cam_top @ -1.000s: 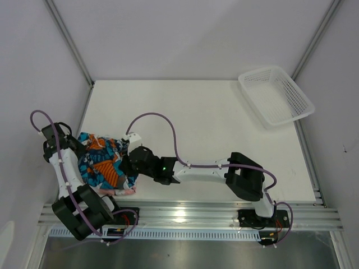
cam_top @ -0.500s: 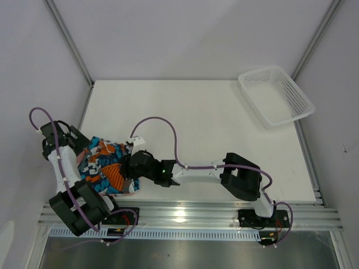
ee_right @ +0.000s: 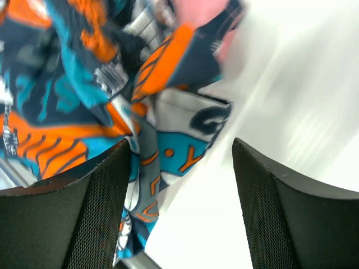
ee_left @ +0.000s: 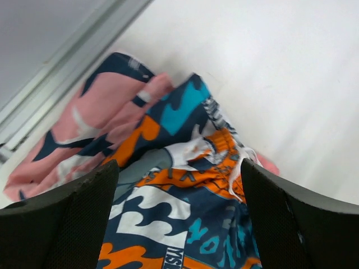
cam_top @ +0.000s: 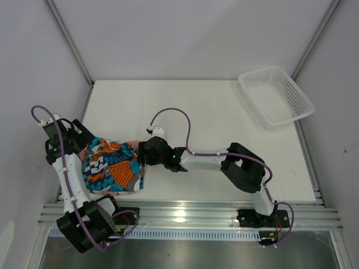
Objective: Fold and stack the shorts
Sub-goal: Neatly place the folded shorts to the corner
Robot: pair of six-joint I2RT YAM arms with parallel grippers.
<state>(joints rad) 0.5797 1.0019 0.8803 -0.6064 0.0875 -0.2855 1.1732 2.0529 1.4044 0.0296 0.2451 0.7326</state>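
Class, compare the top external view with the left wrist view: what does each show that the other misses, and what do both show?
Only top external: the white basket in the far right corner, and the right arm. Only left wrist: the textured pads of the open left gripper. Both: the patterned shorts lying over the pink shorts.

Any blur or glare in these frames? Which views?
Right wrist: motion blur, with the patterned shorts and table smeared into streaks. Left wrist: those shorts are sharp, while the gripper's own fingers are dark and soft. Top external: sharp, with a glare patch on the front rail.
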